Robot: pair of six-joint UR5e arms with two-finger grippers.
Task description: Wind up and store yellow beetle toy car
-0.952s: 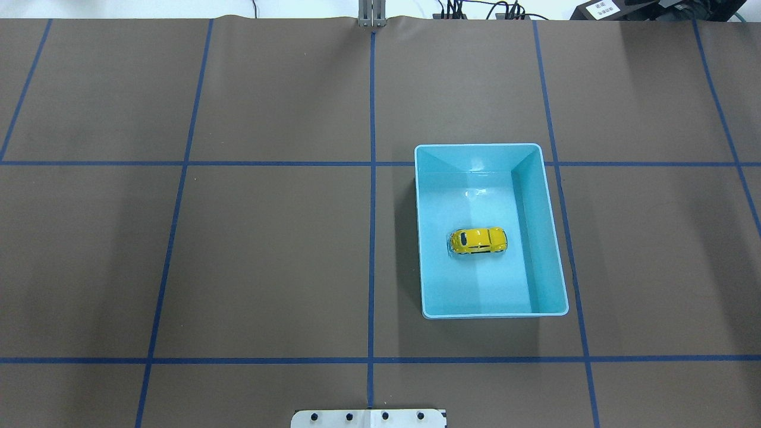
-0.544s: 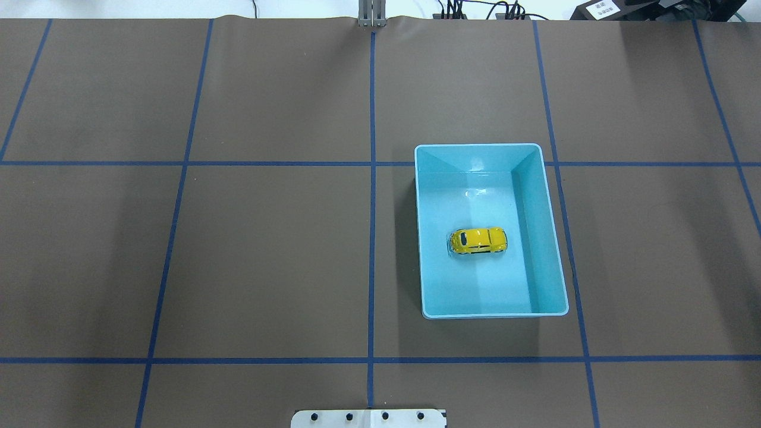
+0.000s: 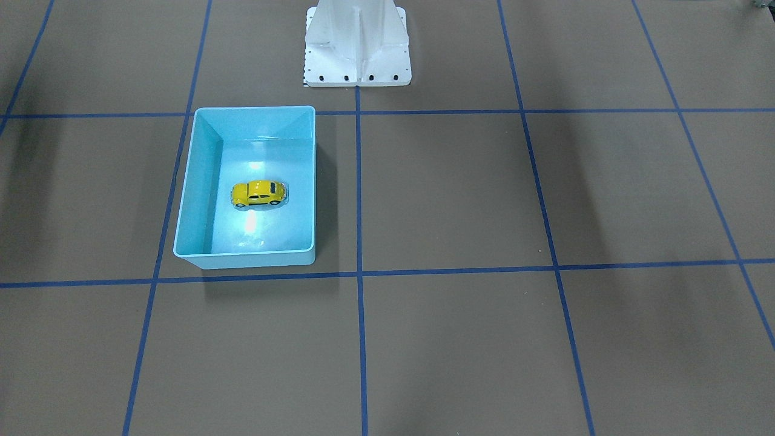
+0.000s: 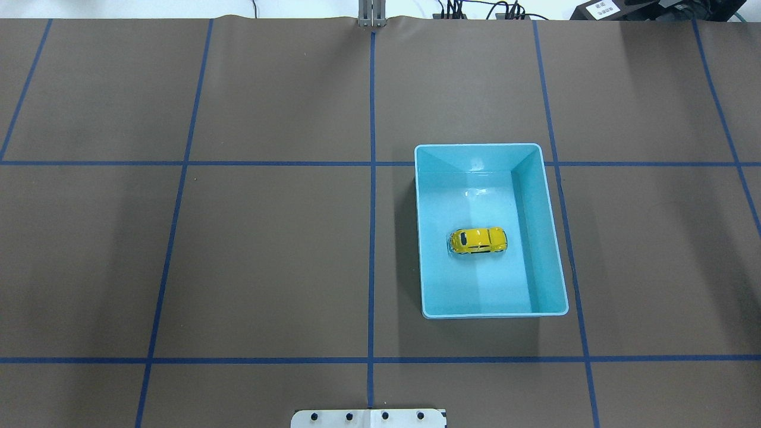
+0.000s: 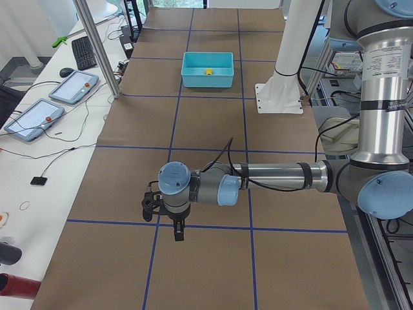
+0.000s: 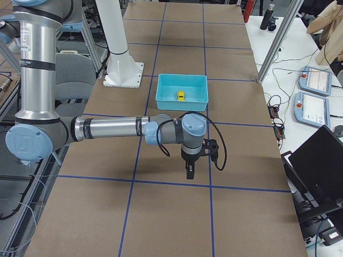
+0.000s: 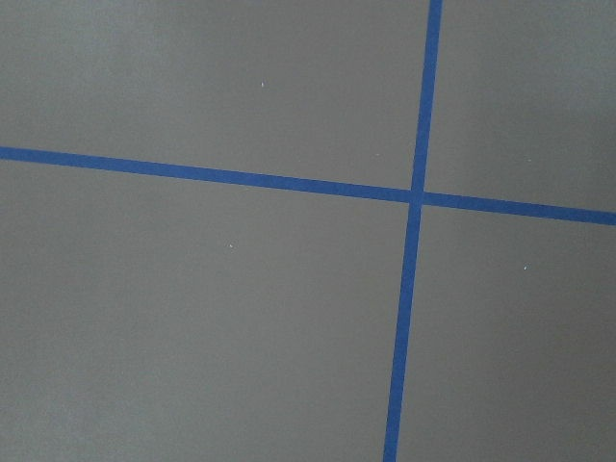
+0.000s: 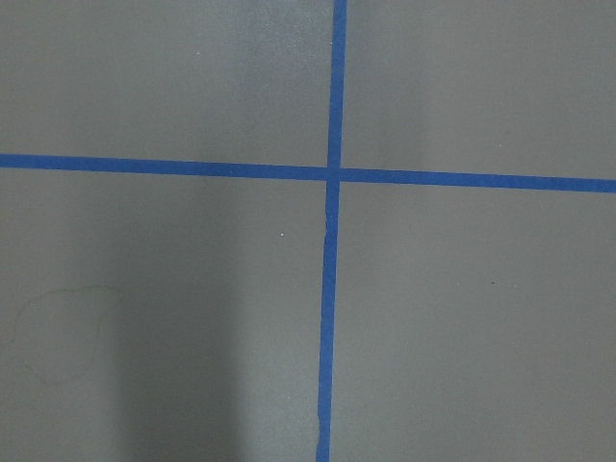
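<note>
The yellow beetle toy car stands on its wheels in the middle of the light blue bin, lengthwise across it. It also shows in the front view inside the bin, and small in the side views. My left gripper hangs over bare table far from the bin, pointing down. My right gripper hangs over the table a little way from the bin. I cannot tell whether either is open or shut. Both wrist views show only brown table with blue tape lines.
The white robot pedestal stands at the table's robot-side edge. Blue tape lines grid the brown table. Tablets, a metal pole and a laptop sit on side desks along the table's far edge.
</note>
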